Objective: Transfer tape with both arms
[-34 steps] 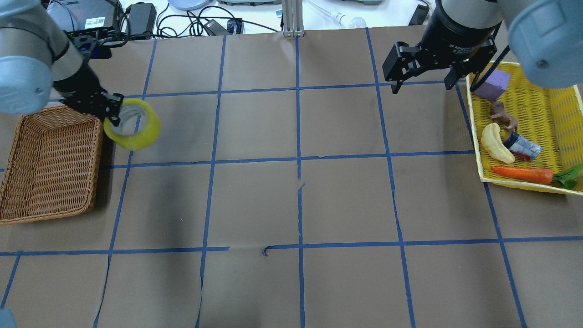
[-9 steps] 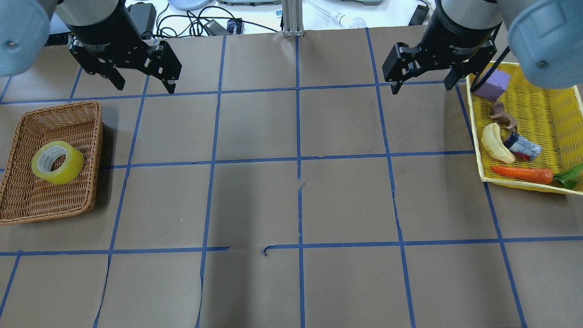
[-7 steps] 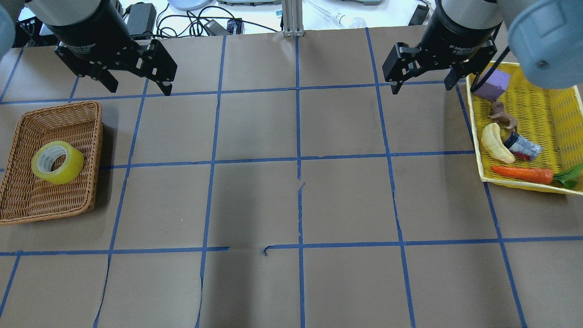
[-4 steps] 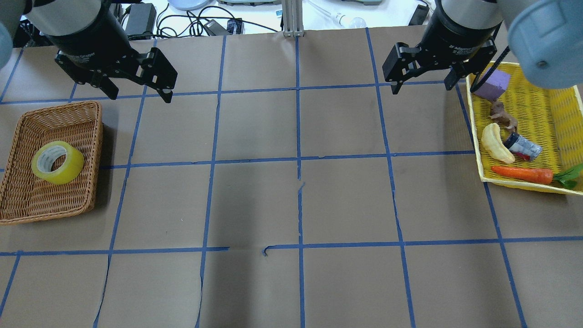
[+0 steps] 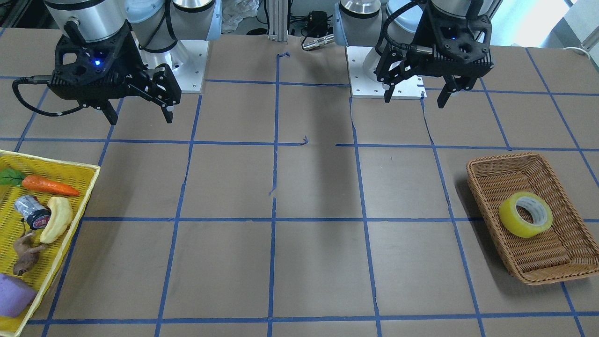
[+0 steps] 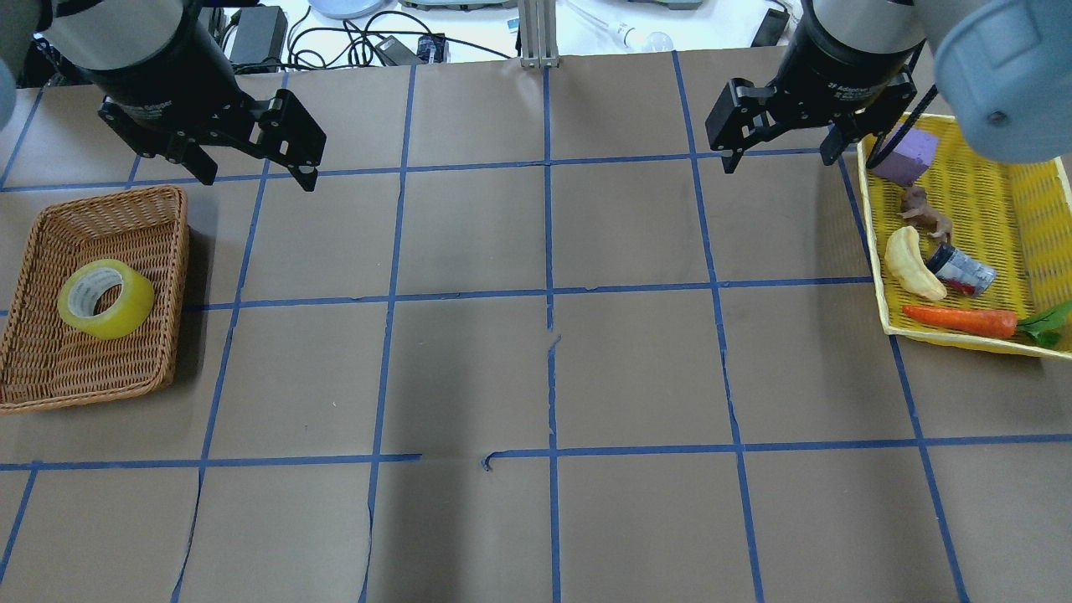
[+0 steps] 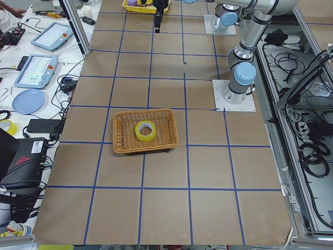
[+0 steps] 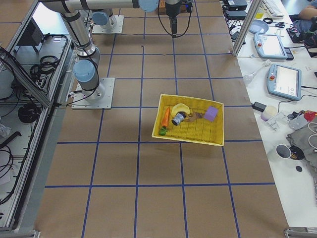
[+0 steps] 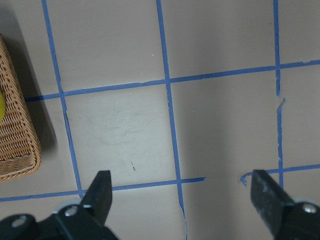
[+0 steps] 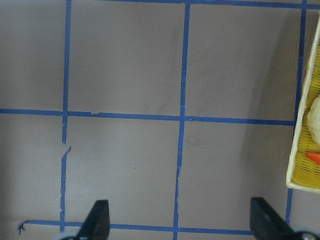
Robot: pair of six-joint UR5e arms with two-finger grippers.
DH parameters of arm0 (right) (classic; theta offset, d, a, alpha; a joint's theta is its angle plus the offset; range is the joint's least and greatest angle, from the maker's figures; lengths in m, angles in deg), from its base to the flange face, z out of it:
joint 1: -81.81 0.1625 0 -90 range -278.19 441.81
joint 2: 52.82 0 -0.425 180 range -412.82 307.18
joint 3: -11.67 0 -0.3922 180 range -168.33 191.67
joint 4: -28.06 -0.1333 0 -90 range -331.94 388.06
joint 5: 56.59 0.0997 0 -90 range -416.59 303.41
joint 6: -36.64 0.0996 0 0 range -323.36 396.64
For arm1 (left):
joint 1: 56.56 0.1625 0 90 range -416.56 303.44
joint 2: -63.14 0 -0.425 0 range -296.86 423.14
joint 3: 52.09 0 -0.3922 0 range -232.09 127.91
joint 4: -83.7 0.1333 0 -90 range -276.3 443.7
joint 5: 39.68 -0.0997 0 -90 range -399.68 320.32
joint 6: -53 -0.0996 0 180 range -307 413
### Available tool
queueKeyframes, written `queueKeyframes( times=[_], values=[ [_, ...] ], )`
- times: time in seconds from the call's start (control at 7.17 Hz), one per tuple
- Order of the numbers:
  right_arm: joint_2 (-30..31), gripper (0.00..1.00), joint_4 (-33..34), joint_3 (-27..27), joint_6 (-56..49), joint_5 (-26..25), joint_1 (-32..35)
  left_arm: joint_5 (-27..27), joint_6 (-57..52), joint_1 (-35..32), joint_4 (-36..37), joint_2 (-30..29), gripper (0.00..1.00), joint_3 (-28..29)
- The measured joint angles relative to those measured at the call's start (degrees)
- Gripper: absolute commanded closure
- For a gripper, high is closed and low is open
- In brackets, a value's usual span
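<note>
The yellow-green tape (image 6: 105, 299) lies flat in the wicker basket (image 6: 179, 276) at the table's left; it also shows in the front view (image 5: 525, 216) and the left side view (image 7: 145, 130). My left gripper (image 6: 258, 177) is open and empty, hanging above the table behind and to the right of the basket, well apart from the tape; the front view (image 5: 414, 100) and its wrist view (image 9: 182, 200) show the same. My right gripper (image 6: 779, 163) is open and empty at the back right, also seen in the front view (image 5: 140, 119) and its wrist view (image 10: 180, 222).
A yellow tray (image 6: 875, 243) at the right edge holds a purple block (image 6: 909, 157), a toy animal (image 6: 925, 211), a banana (image 6: 913, 264), a can (image 6: 963, 270) and a carrot (image 6: 959, 319). Brown paper with blue grid lines covers the table. Cables lie beyond the back edge.
Earlier my left gripper held the tape beside the basket. Now the tape lies in the basket and that gripper is open, raised higher and still. The right arm has not moved.
</note>
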Motion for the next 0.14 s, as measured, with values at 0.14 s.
queueKeyframes(
  times=[0.14],
  values=[
    [0.0, 0.0, 0.0, 0.0, 0.0, 0.0, 0.0, 0.0, 0.0, 0.0, 0.0, 0.0, 0.01, 0.0]
  ],
)
